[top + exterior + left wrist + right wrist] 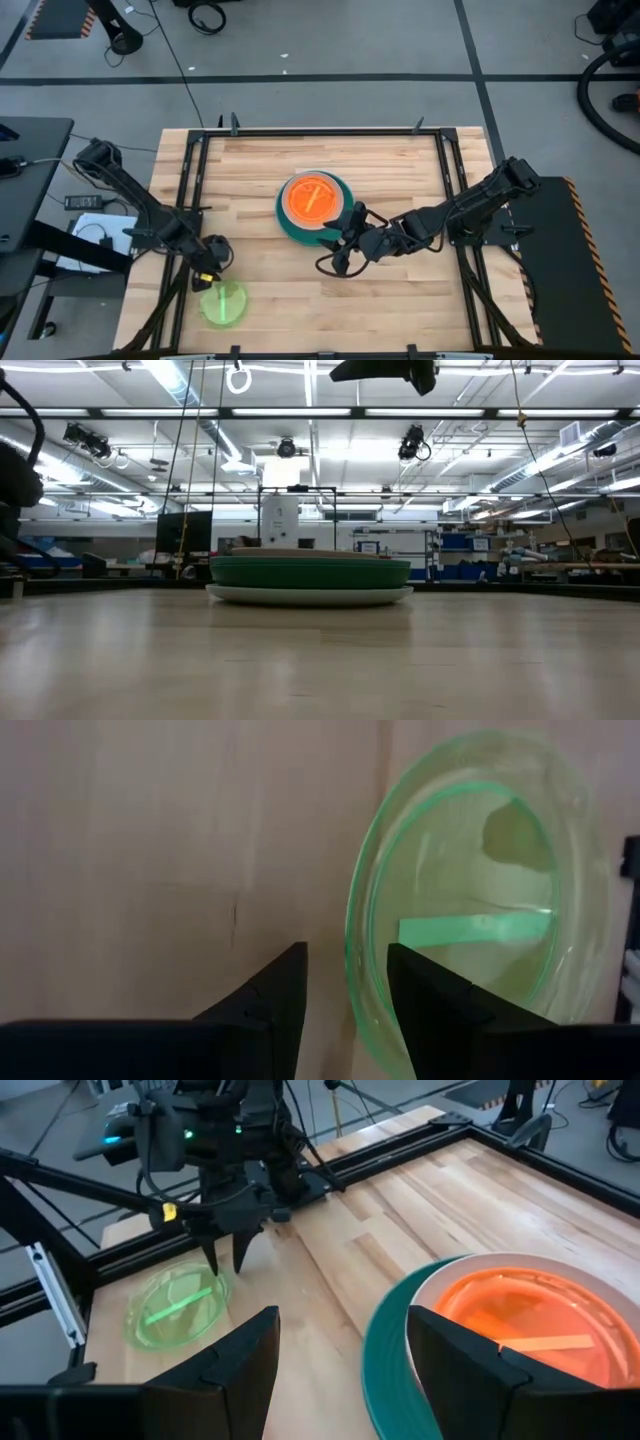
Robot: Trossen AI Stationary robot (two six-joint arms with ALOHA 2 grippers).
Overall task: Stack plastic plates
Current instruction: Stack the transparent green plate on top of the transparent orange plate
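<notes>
High view is showing the stack of plates (314, 208) sitting near the middle of the table (400, 290), with translucent orange (313, 196) on top, a beige rim below it and teal at the outer edge. One lime green plate (223, 302) is lying alone at the near left corner, well apart from the stack. The left claw (208, 272) is hovering just beside the far edge of that plate, so the left arm is clearly the nearer one; the plate lies toward the near side from its fingertips. The right claw (340, 255) is waiting just beside the near right edge of the stack.

Low view is showing the stack (310, 575) side on, a dark green band over a pale bottom plate, resting flat on the table (320, 660); part of the right claw is appearing at the top edge.

Left wrist view is looking down past the left claw (347, 982), whose fingers are standing spread and holding nothing, with the green plate's (480, 880) rim lying just by the gap between them.

Right wrist view is showing the right claw (343, 1350) spread and empty, the stack (520, 1330) right next to one finger, and across the table the left claw (226, 1258) pointing down at the edge of the green plate (178, 1308). The likely next step is gripping that rim, which calls for a slight approach toward the plate.
</notes>
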